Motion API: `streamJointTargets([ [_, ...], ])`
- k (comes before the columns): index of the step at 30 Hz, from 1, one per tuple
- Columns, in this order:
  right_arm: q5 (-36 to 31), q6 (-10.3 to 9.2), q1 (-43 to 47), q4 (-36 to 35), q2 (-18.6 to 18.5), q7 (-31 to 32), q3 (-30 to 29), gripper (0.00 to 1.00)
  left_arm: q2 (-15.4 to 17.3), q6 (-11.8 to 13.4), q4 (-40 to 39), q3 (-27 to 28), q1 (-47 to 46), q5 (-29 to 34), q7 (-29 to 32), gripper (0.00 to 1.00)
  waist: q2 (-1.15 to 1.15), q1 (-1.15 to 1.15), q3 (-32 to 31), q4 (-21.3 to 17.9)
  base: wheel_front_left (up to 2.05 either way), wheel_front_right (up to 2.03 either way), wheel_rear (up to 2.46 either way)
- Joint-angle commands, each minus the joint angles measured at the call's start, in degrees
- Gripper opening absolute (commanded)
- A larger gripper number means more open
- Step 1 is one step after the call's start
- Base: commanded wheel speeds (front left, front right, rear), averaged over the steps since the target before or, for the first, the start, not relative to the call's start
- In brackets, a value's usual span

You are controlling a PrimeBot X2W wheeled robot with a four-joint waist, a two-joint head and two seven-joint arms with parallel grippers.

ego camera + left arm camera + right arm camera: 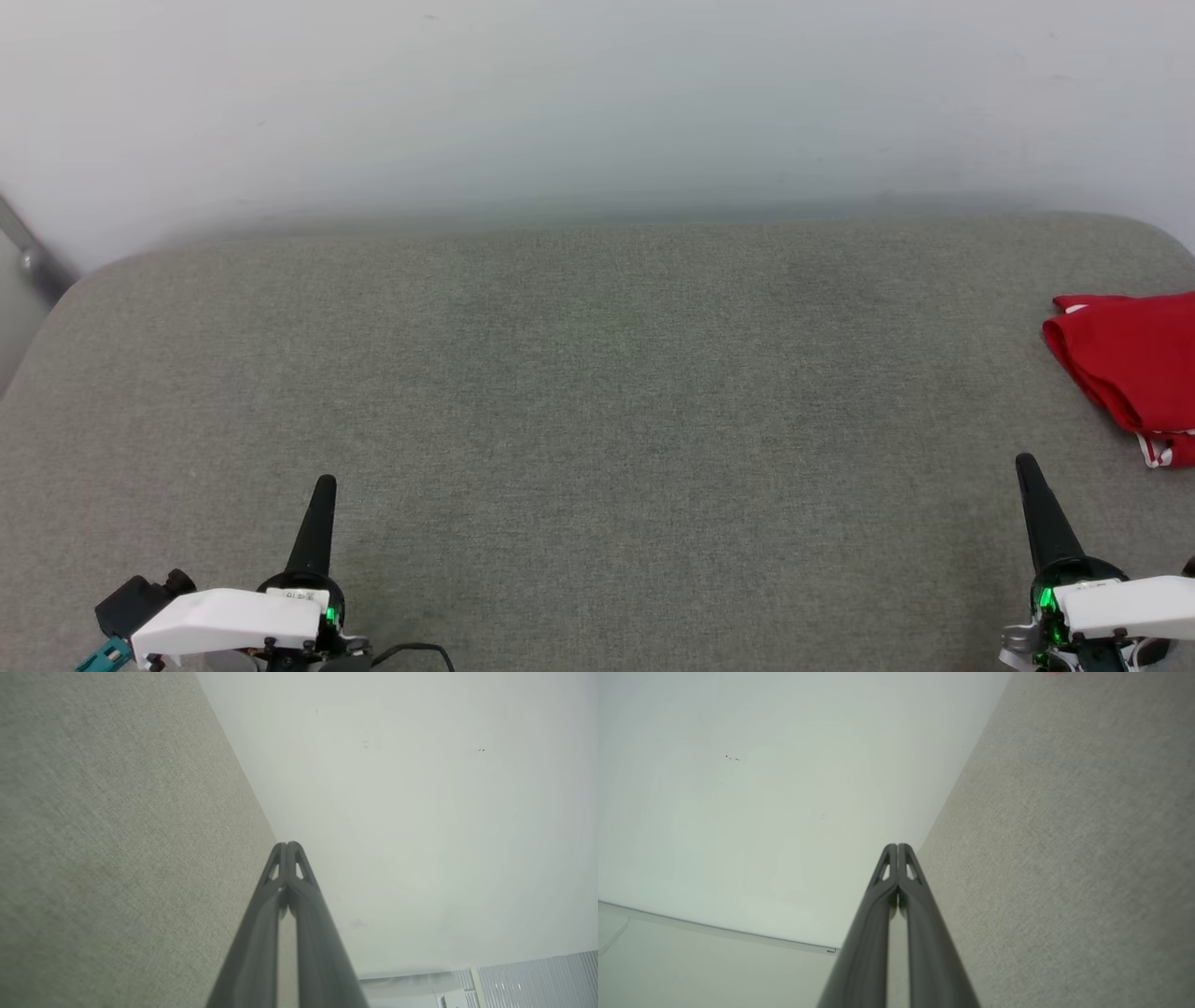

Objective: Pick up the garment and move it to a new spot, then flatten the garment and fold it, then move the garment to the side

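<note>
Garment (pixel 1134 359) sits way over at the right side of the bench (pixel 597 373) in the head view: a red bundle, folded over on itself and cut off by the picture's edge, with a bit of red-and-white striped trim (pixel 1162 453) poking out at its near corner. Nothing is touching it.

Left end effector (pixel 324 483) is at the lower left, fingers pressed together into one dark spike, holding nothing – well apart from the garment. Right end effector (pixel 1025 462) is at the lower right, also pinched closed and empty (both wrist views show the tips meeting). It's near the garment but apart from it. Bench is grey fabric, with a pale wall (pixel 597 103) behind it.
</note>
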Motion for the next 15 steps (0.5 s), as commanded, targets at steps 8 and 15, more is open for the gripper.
streamJointTargets([
  [8, 5.0, 0.00, -2.3, 1.1, 0.3, 1.3, 0.1, 0.00, 0.0, 0.0, 0.5, 0.6, -1.9, -4.4, 1.3, 0.00, 0.00, 0.00, 0.0, 0.0, 0.00, 0.00, 0.00],
  [15, 8.4, -0.01, -3.3, 2.0, 0.5, 2.2, 0.1, 0.00, 0.0, 0.0, 1.0, 0.9, -2.7, -7.4, 2.2, 0.00, 0.00, -0.01, -0.1, 0.0, 0.00, 0.00, 0.00],
])
